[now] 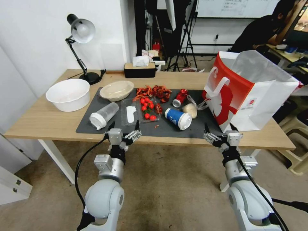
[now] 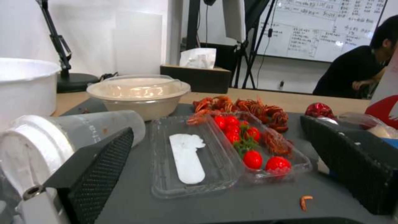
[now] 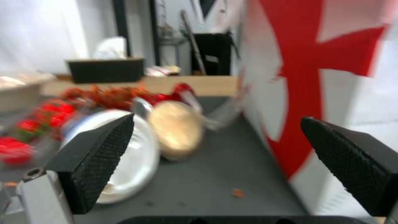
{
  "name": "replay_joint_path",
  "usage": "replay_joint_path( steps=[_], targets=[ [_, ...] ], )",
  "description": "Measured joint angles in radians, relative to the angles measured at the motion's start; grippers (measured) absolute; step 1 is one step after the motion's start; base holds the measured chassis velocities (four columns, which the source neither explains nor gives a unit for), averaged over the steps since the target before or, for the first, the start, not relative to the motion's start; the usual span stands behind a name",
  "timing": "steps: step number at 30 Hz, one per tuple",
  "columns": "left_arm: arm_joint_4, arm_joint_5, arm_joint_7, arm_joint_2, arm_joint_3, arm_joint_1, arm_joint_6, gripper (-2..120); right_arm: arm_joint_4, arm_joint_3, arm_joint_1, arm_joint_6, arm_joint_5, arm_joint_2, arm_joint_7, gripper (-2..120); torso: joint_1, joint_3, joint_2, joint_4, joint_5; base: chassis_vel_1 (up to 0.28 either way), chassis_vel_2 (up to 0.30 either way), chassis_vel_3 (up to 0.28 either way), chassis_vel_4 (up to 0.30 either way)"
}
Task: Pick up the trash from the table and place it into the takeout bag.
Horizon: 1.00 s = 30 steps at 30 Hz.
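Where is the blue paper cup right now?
In the head view the blue paper cup lies on its side on the dark grey mat, right of centre, between the clear tomato tray and the beige wad, left of the takeout bag.

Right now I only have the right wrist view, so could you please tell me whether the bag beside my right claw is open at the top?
Observer: Yes. The takeout bag stands upright at the right end of the table, just beyond your open right claw. Its mouth gapes wide and the silvery lining shows.
Operator: Thank you. Where is the left claw?
Observer: The left claw hovers open at the table's near edge, in front of a clear lidded cup that lies on its side.
Operator: Is there anything further left than that cup?
Observer: A white bowl sits on bare wood left of the mat, with a desk lamp behind it.
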Motion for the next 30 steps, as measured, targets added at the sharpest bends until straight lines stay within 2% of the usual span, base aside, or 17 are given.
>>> replay_joint_path(
  steps=[4,9,13,18,30],
  targets=[
    [0.001,0.000,0.005,0.000,-0.008,0.007,-0.016,100,-0.023,-0.024,0.022,0.053,0.068,-0.021,-0.045,100,0.000,0.000,0.000,-0.0002,0.0001,0.000,0.000,0.000,0.000],
    [0.001,0.001,0.007,0.000,-0.018,0.013,-0.026,100,-0.063,-0.062,0.060,0.063,0.116,-0.047,-0.057,100,0.000,0.000,0.000,-0.0001,0.0000,0.000,0.000,0.000,0.000],
    [0.001,0.005,0.009,-0.004,-0.027,0.022,-0.036,100,-0.110,-0.130,0.114,0.032,0.124,-0.063,-0.010,100,0.000,0.000,0.000,-0.0001,0.0000,0.000,0.000,0.000,0.000],
    [0.004,0.011,0.009,-0.003,-0.030,0.029,-0.048,100,-0.139,-0.163,0.157,0.001,0.117,-0.057,0.012,100,0.000,0.000,0.000,0.0000,-0.0001,0.000,0.000,0.000,0.000],
    [0.009,0.027,0.009,-0.002,-0.033,0.042,-0.075,100,-0.252,-0.172,0.261,-0.025,0.198,-0.142,-0.111,100,0.000,0.000,0.000,-0.0003,0.0001,0.000,0.000,0.000,0.000]
  ],
)
